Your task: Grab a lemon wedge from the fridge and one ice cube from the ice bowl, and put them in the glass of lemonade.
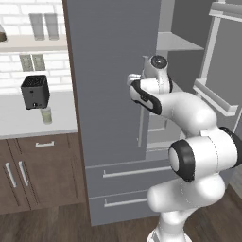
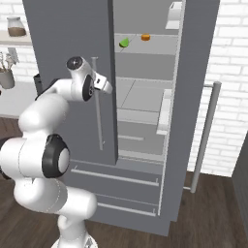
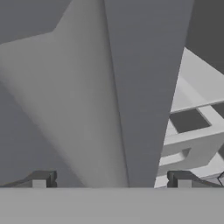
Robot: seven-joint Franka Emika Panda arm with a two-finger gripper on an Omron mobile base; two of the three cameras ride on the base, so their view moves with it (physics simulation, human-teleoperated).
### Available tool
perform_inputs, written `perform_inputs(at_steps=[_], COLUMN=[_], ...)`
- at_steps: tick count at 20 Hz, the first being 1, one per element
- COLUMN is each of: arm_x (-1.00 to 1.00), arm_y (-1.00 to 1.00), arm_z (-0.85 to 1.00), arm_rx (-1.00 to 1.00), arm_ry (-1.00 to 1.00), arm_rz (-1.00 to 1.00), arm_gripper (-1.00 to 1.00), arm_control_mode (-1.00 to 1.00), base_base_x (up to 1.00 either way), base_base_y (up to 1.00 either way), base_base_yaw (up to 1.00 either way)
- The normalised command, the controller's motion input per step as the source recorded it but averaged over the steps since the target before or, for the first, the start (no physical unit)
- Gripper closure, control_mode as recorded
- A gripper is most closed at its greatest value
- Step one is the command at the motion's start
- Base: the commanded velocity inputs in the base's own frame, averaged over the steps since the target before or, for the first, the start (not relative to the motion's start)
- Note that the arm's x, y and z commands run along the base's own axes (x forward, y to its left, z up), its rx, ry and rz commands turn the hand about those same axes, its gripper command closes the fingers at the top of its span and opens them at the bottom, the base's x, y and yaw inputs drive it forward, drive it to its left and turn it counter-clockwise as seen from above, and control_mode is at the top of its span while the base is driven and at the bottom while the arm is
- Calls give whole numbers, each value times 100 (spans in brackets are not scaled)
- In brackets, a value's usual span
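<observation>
At the fridge, right door swung wide, the gripper gapes fully, holding nothing, close to the left door's edge. Up at one o'clock the lemon wedge waits on a shelf. Reaching carelessly could clip that door or nudge the wedge.

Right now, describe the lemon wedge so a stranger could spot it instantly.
Find the tall grey fridge, whose right door stands open. On the upper inside shelf lie two small things side by side: the lemon wedge is the left one, green-yellow and pointed, while its neighbour is orange and rounder.
</observation>
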Motion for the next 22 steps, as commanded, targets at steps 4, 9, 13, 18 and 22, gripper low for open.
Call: perform_inputs(at_steps=[4,9,13,18,22], arm_x=[21,11,1,-3,-38], arm_y=[21,17,24,48,68], arm_z=[-9,0,0,0,11], arm_rx=[0,0,-1,0,0], arm_ry=[-8,0,0,0,0], arm_rz=[0,-1,0,0,0], arm_gripper=[-100,100,100,100,100], arm_control_mode=[-100,-100,-100,-100,-100], base_base_x=[0,0,0,0,0], base_base_y=[0,0,0,0,0], base_base_yaw=[0,0,0,0,0])
